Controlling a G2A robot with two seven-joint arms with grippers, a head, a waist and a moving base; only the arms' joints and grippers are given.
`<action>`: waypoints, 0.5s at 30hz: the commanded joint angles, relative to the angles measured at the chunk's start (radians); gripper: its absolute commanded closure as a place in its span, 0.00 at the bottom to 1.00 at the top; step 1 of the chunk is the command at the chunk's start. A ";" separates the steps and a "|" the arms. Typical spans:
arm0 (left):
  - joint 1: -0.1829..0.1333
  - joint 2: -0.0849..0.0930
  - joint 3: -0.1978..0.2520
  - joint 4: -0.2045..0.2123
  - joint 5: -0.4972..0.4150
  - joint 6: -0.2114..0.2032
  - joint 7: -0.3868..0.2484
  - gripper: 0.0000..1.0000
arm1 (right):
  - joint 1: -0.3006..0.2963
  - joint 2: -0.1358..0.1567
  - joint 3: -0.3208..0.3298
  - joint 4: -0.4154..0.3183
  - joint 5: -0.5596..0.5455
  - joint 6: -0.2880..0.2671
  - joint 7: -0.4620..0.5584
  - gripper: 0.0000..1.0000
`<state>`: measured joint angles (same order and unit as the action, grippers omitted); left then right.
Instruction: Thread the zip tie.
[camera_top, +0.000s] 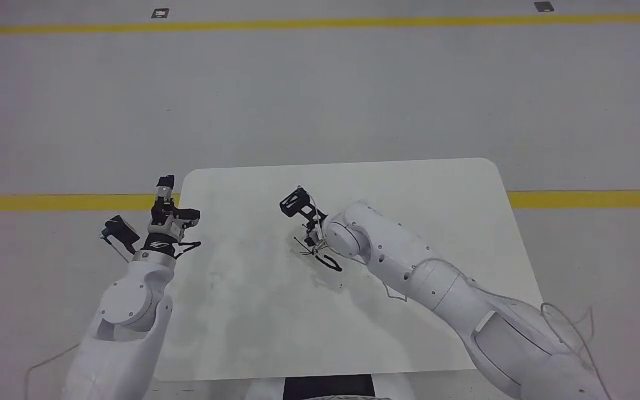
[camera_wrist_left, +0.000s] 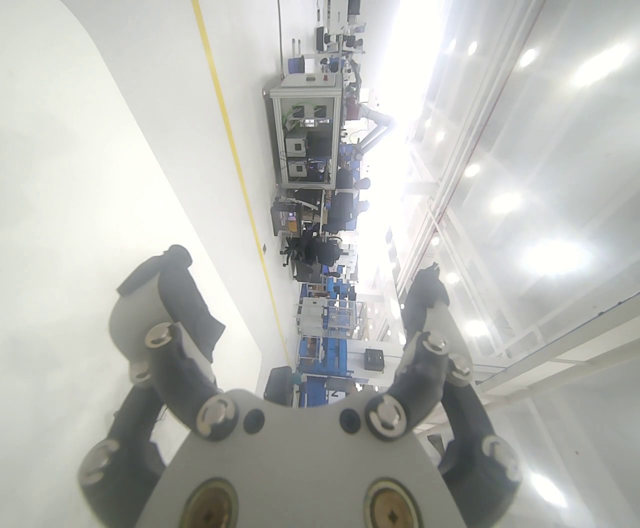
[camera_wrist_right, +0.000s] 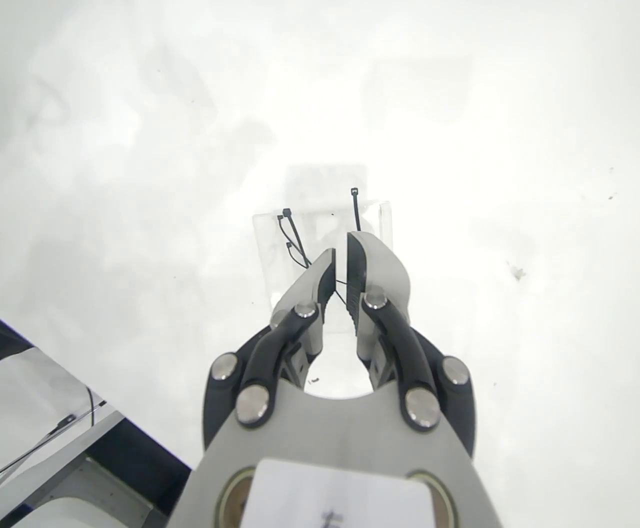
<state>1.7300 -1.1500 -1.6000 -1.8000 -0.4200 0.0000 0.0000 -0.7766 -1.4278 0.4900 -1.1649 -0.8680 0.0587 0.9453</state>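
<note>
Right jaws: nearest the lens, clenched almost flat together over a small clear tray, with only a sliver of gap at the tips.
Zip tie: not yet held, running behind one of the tips of the right jaws, its square head sticking out just beyond them, above the tray.
Strap in the gap: a thin black line crosses farther back between the right jaws. Whether it belongs to this tie or to another one cannot be told.
Spare ties: they lie in the tray just beside the right jaws' tips, apart from them.
Table: it carries the tray directly beneath the right jaws.
Left jaws: spread wide with nothing between them, the dark pads far apart. They are well apart from the right jaws, at the table's edge, and face out toward the room.
Done so far: the right jaws are closing over the ties in the tray, none seized yet.
Left to do: no loop shows and the tail is not through the head, so the threading itself looks unstarted. The left jaws would probably need to take the free end first.
Stage: early.
</note>
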 joint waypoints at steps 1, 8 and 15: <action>0.000 0.000 0.000 0.000 0.000 0.000 0.000 0.00 | 0.000 -0.005 -0.003 0.013 -0.005 0.001 -0.004 0.92; 0.000 0.000 0.000 0.000 0.000 0.000 0.000 0.00 | 0.003 -0.033 -0.017 0.067 -0.034 0.008 -0.029 0.85; 0.000 0.000 0.000 0.000 0.000 0.000 0.000 0.00 | 0.009 -0.056 -0.020 0.112 -0.056 0.008 -0.046 0.86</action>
<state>1.7300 -1.1500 -1.6000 -1.8000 -0.4200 0.0000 0.0000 -0.7685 -1.4810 0.4700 -1.0591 -0.9212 0.0681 0.9003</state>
